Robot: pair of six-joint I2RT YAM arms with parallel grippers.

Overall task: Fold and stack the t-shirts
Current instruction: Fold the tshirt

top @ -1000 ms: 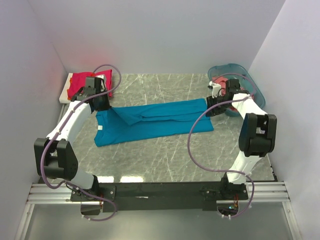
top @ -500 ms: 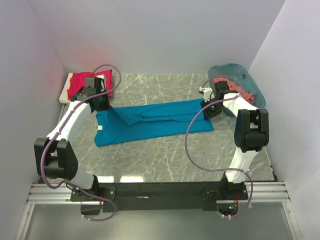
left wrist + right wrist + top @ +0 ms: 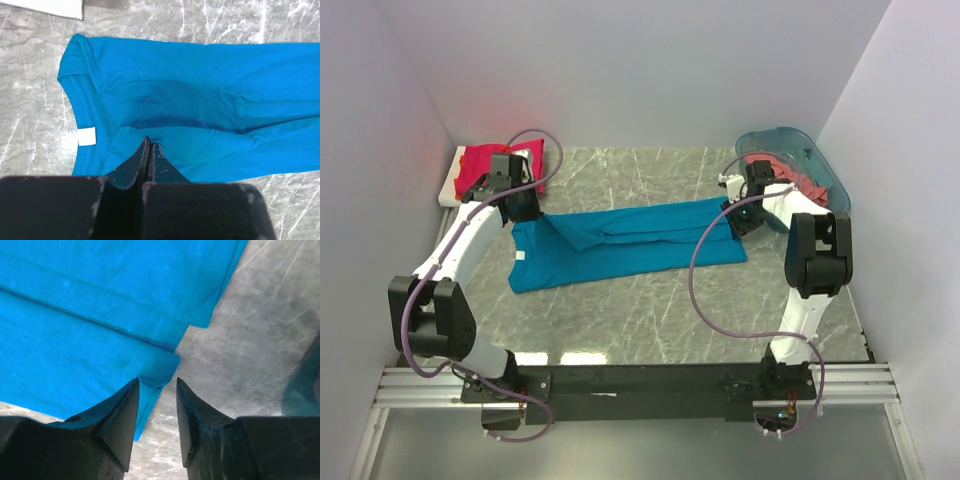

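The grey marbled table [image 3: 650,300] carries a teal-blue t-shirt [image 3: 620,250] mid-table, a white board [image 3: 448,188] far-left, a teal basket [image 3: 820,165] far-right.

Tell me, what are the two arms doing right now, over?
Left tool shut on teal shirt. Right tool open at its other end. Shirt held up at left, folded lengthwise. Basket close by right tool, not blocking.

A spread t-shirt [image 3: 620,245] is lying across the middle of the table [image 3: 650,300]. Behind it at the left, a second t-shirt [image 3: 485,165] is resting on a board [image 3: 450,187]. A basket [image 3: 775,135] is standing at the far right.
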